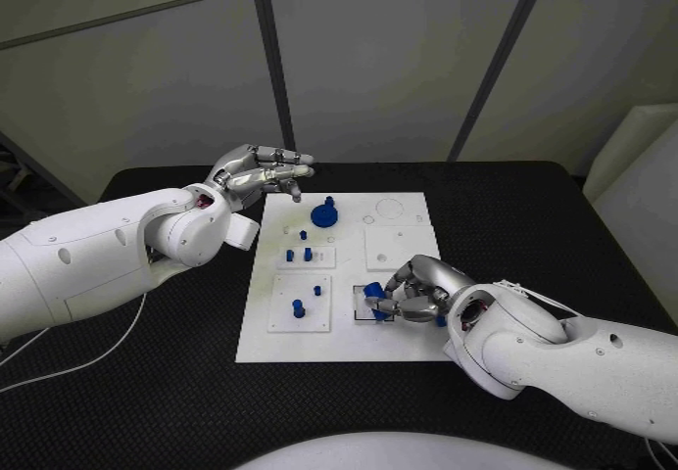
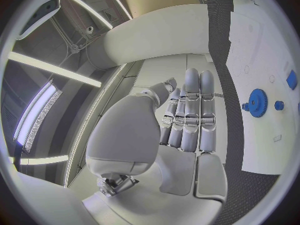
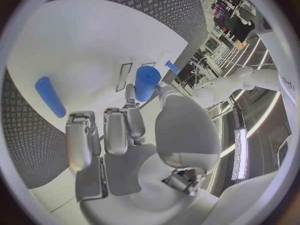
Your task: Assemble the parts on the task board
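**Right hand holds a blue peg at the board's near edge**

The right hand (image 1: 411,291) is closed on a short blue plastic cylinder peg (image 3: 147,83), pinched between thumb and fingertip, and sits well above the near right part of the flat white task board (image 1: 407,341), over a small square recess. The left hand (image 1: 263,169) hovers by the board's far left corner with its fingers held straight and together, holding nothing.

Outward from the held peg, the board carries more small blue pegs standing in raised white squares to the left: two (image 1: 298,308) in the near square, a few in the square beyond it. A round blue toothed gear (image 1: 325,215) sits near the far edge. A loose blue cylinder (image 3: 50,96) lies on the board beside the right hand.

The peg looks light, rigid and smooth, so likely slippery; taking it by its upper end leaves the lower end free to seat. The black textured worktop (image 1: 169,392) surrounds the board. No writing or labels can be read.
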Robot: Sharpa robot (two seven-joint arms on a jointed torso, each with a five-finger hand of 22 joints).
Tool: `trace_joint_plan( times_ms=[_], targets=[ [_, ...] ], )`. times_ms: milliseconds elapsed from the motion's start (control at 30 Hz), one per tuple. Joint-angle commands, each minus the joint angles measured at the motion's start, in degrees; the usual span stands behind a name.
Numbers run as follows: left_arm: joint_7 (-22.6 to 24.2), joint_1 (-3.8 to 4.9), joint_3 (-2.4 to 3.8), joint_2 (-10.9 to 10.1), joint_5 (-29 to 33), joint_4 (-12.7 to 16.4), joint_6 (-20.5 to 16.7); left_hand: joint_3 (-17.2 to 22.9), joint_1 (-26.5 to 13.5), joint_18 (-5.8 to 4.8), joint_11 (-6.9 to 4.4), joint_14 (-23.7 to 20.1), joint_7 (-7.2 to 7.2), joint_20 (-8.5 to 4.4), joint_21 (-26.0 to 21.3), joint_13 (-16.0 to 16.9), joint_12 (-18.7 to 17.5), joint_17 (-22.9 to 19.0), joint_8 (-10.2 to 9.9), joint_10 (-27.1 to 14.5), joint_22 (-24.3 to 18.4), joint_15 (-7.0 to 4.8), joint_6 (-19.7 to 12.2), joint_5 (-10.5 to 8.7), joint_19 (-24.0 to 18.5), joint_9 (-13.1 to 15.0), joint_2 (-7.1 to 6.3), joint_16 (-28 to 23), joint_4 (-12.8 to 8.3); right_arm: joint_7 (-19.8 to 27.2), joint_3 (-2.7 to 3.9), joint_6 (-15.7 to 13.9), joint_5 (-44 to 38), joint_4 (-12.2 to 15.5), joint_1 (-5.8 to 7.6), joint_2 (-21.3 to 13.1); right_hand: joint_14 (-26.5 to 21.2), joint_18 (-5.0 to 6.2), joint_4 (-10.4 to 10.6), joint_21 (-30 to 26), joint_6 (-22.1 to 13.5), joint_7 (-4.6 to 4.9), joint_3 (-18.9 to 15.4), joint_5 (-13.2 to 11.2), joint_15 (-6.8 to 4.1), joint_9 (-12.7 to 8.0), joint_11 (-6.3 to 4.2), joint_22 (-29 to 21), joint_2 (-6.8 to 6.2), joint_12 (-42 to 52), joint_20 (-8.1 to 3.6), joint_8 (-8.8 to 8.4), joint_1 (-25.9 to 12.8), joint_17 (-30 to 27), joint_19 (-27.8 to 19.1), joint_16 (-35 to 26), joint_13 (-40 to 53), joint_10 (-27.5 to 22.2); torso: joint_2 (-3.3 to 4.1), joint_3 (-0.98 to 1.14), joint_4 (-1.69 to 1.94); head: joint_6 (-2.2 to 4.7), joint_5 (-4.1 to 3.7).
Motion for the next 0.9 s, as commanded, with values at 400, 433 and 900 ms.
trace_joint_plan(
  times_ms=[400, 433, 900],
  targets=[
    [0.17, 0.06, 0.05, 0.12, 0.31, 0.11, 0.83, -0.41, -0.20, -0.66, -0.06, 0.22, 0.09, 0.10, -0.23, -0.02, 0.31, -0.08, -0.23, -0.36, -0.07, 0.28, -0.05, -0.07, -0.26, -0.08, 0.38, -0.31, 0.03, -2.60, 0.07, 1.59, -1.28, -2.70, 0.15, 3.09, 2.36, -0.41, 0.18, 0.18, 1.28, -0.30, -1.24, -7.53, -0.77, 2.12, -0.75, 15.10, -0.47, -0.79, -0.62, -0.58, -5.00, -0.25, 6.04, -0.57, -0.07, 0.12, -0.03, 0.05, -0.10, -0.01, 0.20],
    [0.16, 0.06, 0.05, 0.11, 0.31, 0.11, 0.83, -0.41, -0.20, -0.66, -0.06, 0.22, 0.09, 0.10, -0.23, -0.02, 0.31, -0.08, -0.23, -0.36, -0.07, 0.28, -0.05, -0.07, -0.26, -0.08, 0.38, -0.31, 0.03, -2.66, 0.07, 1.54, -1.40, -2.75, 0.15, 3.15, 2.35, -0.41, 0.22, 0.18, 1.31, -0.31, -1.47, -9.84, -0.79, 2.39, -0.73, 15.10, -0.64, -0.88, -0.63, -0.67, -5.67, -0.29, 6.04, -0.61, -0.10, 0.09, -0.03, 0.05, -0.10, -0.01, 0.20],
    [0.03, 0.06, 0.05, 0.06, 0.31, 0.04, 0.98, -0.41, -0.20, -0.66, -0.06, 0.22, 0.09, 0.10, -0.23, -0.02, 0.31, -0.08, -0.23, -0.36, -0.07, 0.28, -0.05, -0.07, -0.26, -0.08, 0.38, -0.31, 0.03, -2.11, 0.07, -0.34, -2.96, -2.49, 0.15, 3.51, 2.17, -0.41, 0.23, 0.18, 1.41, -0.40, -15.42, -15.14, -0.95, 4.93, -0.87, 15.10, 0.36, -2.88, -0.93, -1.47, -14.63, -0.84, 6.04, -1.17, -1.33, -0.75, -0.07, 0.08, -0.11, -0.12, 0.35]
  ],
)
